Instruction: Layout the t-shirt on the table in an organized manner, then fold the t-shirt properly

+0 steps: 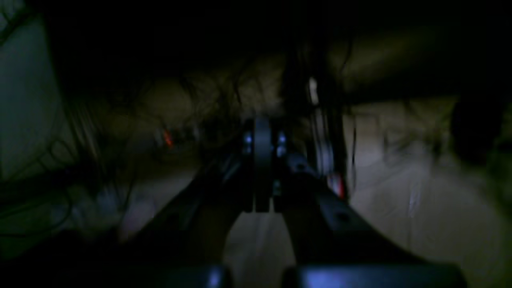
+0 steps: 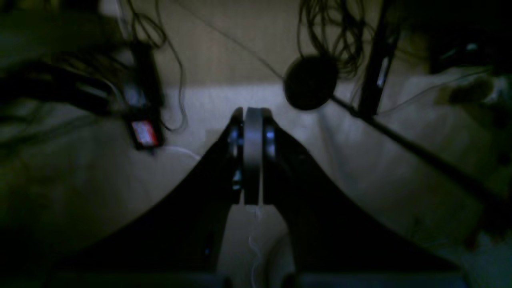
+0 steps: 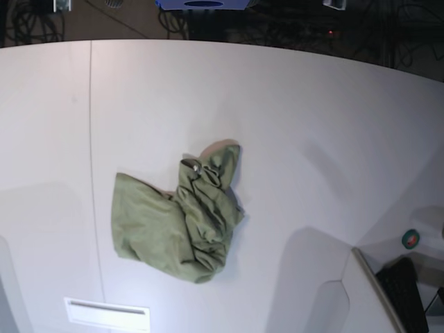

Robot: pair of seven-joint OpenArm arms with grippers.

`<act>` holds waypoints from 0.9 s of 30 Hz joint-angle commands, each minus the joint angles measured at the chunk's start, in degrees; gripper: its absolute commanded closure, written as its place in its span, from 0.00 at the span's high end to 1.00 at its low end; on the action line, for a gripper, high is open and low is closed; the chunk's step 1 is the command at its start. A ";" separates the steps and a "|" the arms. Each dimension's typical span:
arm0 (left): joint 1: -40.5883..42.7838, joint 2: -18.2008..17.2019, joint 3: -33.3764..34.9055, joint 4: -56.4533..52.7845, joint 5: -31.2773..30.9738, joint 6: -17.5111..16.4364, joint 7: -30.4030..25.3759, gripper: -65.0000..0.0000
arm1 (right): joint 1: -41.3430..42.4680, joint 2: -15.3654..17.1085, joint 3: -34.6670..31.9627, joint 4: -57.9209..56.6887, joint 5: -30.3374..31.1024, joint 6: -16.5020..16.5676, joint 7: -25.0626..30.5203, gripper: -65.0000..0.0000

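Note:
The olive-green t-shirt (image 3: 179, 220) lies crumpled in a heap near the middle of the white table (image 3: 312, 125), with one bunched part sticking up toward the far side. Neither arm shows in the base view. The left wrist view is dark and blurred; my left gripper (image 1: 263, 125) is there with its jaws pressed together and nothing between them. In the right wrist view my right gripper (image 2: 253, 114) is also shut and empty. Neither wrist view shows the shirt.
A thin seam line (image 3: 91, 139) runs down the table's left part. A white rectangular plate (image 3: 107, 313) sits at the near edge. A black keyboard (image 3: 409, 295) and a small green-and-red round object (image 3: 411, 239) are at the lower right. Cables (image 2: 328, 24) hang in the dark background.

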 commanded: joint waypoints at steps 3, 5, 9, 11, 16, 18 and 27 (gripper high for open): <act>1.99 -1.13 -3.09 5.64 -6.59 0.21 -0.43 0.00 | -0.91 -1.54 0.85 7.41 0.05 -0.34 0.34 0.00; 1.64 -1.48 -4.50 7.66 -9.58 0.21 -0.43 0.00 | -0.03 -1.71 0.32 11.36 0.05 -0.34 0.34 0.00; -2.49 -2.00 -4.76 10.73 -10.72 0.21 0.19 0.00 | 5.33 -1.71 -1.44 16.90 0.05 -0.25 -0.45 0.00; -5.39 -1.83 -4.67 11.53 -10.99 0.21 2.39 0.00 | 9.55 -1.71 -2.49 18.31 0.05 -0.17 -4.75 0.00; -16.74 -0.69 -4.67 13.64 -11.25 0.21 19.62 0.00 | 25.02 -1.36 -6.27 18.40 -0.21 -0.17 -24.80 0.34; -21.13 0.72 -4.67 13.64 -11.25 0.21 25.25 0.20 | 31.62 -1.27 -7.59 18.04 -0.21 -0.17 -32.62 0.55; -35.99 6.44 -2.74 10.65 -10.55 0.21 25.95 0.36 | 54.30 6.73 -23.94 -0.95 -0.30 -0.52 -39.74 0.57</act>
